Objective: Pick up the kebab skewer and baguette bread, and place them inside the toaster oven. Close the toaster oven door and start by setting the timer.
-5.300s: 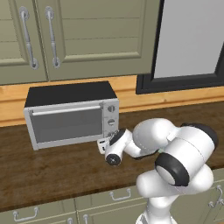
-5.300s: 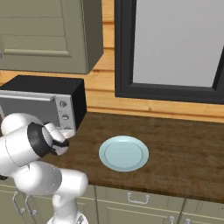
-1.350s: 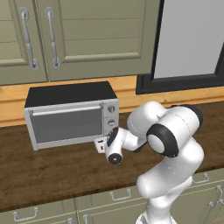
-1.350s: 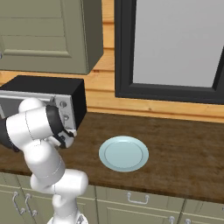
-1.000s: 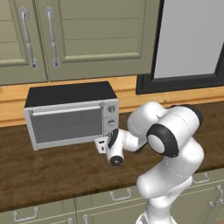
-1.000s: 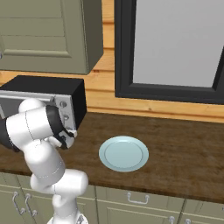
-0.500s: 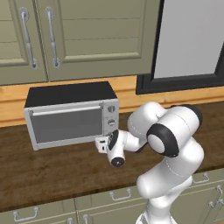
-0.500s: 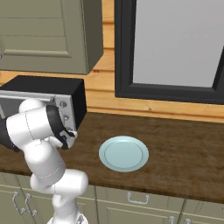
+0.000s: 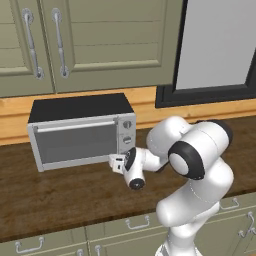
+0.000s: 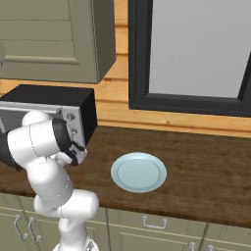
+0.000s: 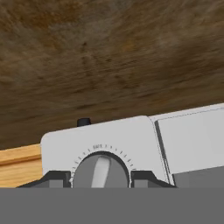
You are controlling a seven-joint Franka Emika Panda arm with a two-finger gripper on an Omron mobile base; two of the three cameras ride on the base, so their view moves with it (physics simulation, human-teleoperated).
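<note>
The toaster oven [image 9: 75, 107] stands on the counter with its door [image 9: 75, 142] closed. My gripper [image 9: 118, 162] is at the lower right corner of its front, below the two upper knobs [image 9: 127, 131]. In the hand view, which is rolled upside down, the round grey lowest knob [image 11: 101, 171] sits between my two dark fingertips [image 11: 54, 178], which press on its sides. From the right base view the gripper [image 10: 78, 149] meets the control panel of the toaster oven [image 10: 54, 98]. The kebab skewer and the baguette bread are out of view.
A pale blue plate [image 10: 138, 171] lies on the wooden counter [image 10: 196, 166] to the right of the arm. Cabinet doors [image 9: 100, 45] hang above the oven, and a dark-framed window [image 10: 196, 54] is at the back right.
Since the oldest frames my elbow has swung up and closer to the oven while the hand stayed at the knob. Over the last second my hand has rolled slightly at the knob.
</note>
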